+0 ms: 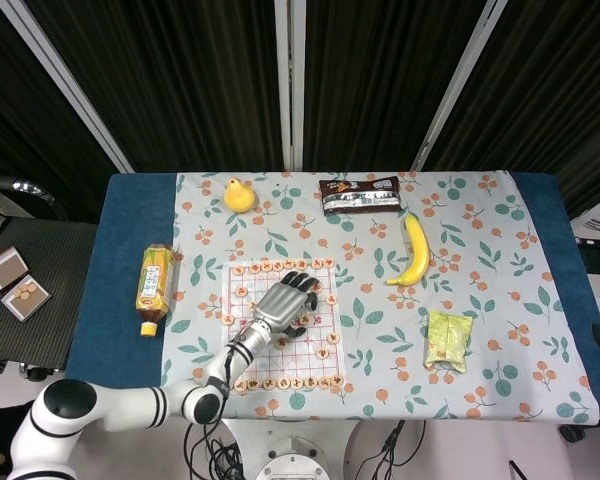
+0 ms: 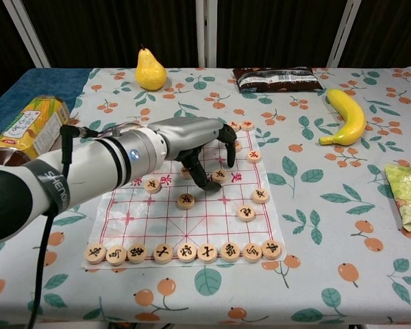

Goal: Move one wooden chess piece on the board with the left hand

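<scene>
Over the board [image 2: 185,212], left hand [image 2: 195,147] half-curled.

Pear [image 2: 151,70] behind board [image 2: 166,216]; banana [image 2: 349,114] apparently right.

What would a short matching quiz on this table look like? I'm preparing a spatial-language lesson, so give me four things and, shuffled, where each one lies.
Things:
1. pear
2. banana
3. tea bottle
4. green snack packet

Places:
A. lying on the blue cloth, left of the chessboard
B. right of the board, nearer than the banana
C. upright at the far side, left of the dark snack bag
D. right of the board, just nearer than the dark snack bag

Pairs: 1-C, 2-D, 3-A, 4-B
</scene>
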Controlling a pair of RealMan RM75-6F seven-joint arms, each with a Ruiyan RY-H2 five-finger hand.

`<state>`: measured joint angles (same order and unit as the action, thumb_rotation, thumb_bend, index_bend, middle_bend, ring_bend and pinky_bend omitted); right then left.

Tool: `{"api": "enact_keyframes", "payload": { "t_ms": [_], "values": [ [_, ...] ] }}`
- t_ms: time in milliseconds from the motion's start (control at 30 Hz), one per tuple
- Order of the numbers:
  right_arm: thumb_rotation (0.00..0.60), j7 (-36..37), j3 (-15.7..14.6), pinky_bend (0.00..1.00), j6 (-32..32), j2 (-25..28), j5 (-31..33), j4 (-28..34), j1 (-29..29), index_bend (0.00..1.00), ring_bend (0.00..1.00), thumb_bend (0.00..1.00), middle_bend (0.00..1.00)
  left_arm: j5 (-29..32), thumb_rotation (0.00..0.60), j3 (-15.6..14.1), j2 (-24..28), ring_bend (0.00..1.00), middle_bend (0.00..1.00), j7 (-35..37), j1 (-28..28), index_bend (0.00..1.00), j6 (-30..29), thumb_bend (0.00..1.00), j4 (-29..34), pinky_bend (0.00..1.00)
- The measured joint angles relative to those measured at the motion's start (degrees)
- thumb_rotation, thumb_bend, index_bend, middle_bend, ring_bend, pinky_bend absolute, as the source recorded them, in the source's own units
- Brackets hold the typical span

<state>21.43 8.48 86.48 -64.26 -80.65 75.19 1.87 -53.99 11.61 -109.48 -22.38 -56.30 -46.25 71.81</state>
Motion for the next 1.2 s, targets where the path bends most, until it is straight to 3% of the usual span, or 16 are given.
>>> {"api": "enact_keyframes", "payload": {
  "t_ms": [667,1033,1200],
  "values": [
    [0.600,-0.8,-0.1,0.00,-1.0,-0.1,0.2,0.5,0.1,0.00,0.00,0.23,0.00,0.1,0.600,0.4,0.3,0.00,0.09,0.1,0.6,0.54,-0.6,0.26,0.2,0.00],
    [0.600,-0.8,-0.2,0.00,-1.5,-0.3,0.1,0.3,0.3,0.00,0.00,0.23,0.00,-0.3,0.600,0.9,1.1,0.00,0.10,0.9,0.8,0.52,-0.4,0.26,-0.3,0.00],
    [0.600,-0.9,-0.2,0.00,-1.6,-0.3,0.3,0.3,0.2,0.00,0.00,0.23,0.00,-0.5,0.600,0.7,0.9,0.00,0.10,1.4,0.8,0.44,0.0,0.26,-1.2,0.00]
  ]
}}
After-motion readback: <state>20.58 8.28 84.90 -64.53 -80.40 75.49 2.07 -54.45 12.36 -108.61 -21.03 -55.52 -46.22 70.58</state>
